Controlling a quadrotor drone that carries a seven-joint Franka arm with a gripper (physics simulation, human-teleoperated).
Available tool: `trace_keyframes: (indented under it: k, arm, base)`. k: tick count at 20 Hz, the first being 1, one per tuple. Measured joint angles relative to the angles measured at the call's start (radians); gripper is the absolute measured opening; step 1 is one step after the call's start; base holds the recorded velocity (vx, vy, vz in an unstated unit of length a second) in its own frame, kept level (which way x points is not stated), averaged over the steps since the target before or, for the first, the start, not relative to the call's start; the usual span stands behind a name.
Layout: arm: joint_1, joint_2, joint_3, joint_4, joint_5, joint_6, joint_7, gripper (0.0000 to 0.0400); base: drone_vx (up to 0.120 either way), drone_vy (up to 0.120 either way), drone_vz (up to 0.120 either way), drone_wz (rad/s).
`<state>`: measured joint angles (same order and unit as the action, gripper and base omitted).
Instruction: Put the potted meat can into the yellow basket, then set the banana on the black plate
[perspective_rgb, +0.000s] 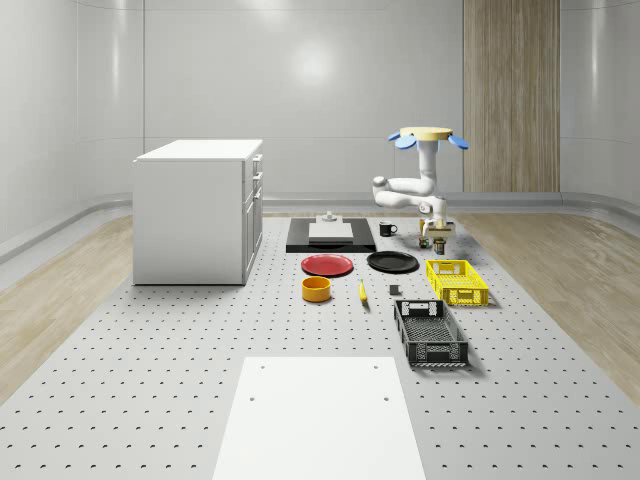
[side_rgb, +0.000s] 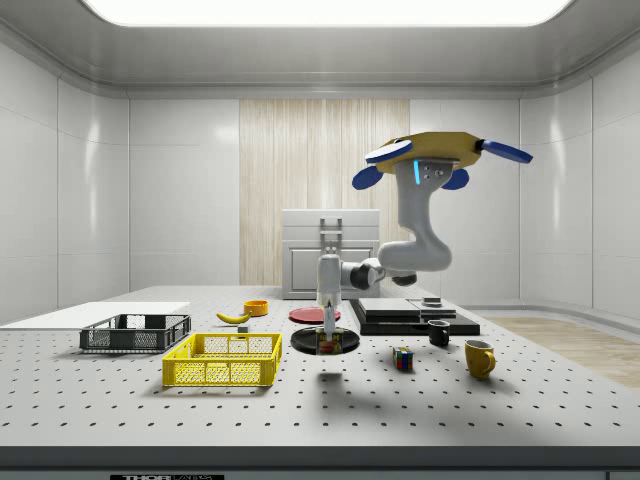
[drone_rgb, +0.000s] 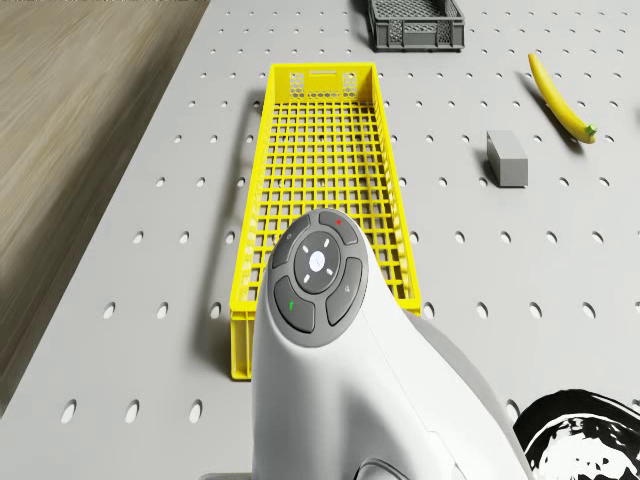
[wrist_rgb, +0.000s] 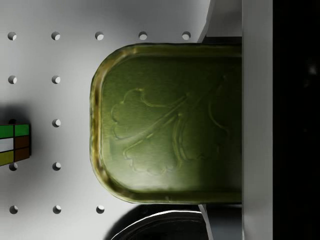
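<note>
A simulated tabletop scene. The drone (side_rgb: 435, 155) hovers above the table (perspective_rgb: 150, 400), near its far end past the yellow basket (perspective_rgb: 457, 282), with its white arm bent down to the surface. The gripper (side_rgb: 328, 335) hangs low beside the black plate (perspective_rgb: 392, 262), right over the potted meat can (wrist_rgb: 170, 122). In the wrist view the can's green embossed top sits very close, with one finger (wrist_rgb: 257, 120) flat against its side, so the gripper appears to be pinching the can, though the second finger cannot be made out. The can looks to be at or just above table level, hidden by the arm in the drone view. The banana (drone_rgb: 560, 100) lies on the table well apart, near a small grey block (drone_rgb: 507, 158); a coloured cube (side_rgb: 402, 358) and a mug (side_rgb: 479, 357) sit nearby.

To do this step well: lift straight up until the can clears the basket rim, carry it over the basket's middle, then lower before releasing
</note>
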<state>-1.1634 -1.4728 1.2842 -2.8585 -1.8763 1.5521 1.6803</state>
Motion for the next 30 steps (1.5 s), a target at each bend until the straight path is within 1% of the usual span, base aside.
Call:
trace_keyframes:
  k: [3,8,11,30]
  arm:
    - [0.000,-0.001,0.011,-0.002,0.011,-0.002,0.001,0.0287]
    - [-0.001,-0.005,0.019,-0.004,0.020,-0.002,0.002,0.0287]
    - [-0.001,-0.007,0.022,-0.004,0.023,0.000,0.002,0.0287]
    - [-0.005,-0.021,0.026,-0.003,0.030,0.012,0.005,0.0286]
  base:
    - [0.120,0.000,0.120,0.000]
    - [0.120,0.000,0.008,0.000]
    - [0.120,0.000,0.080,0.000]
    - [0.120,0.000,0.000,0.000]
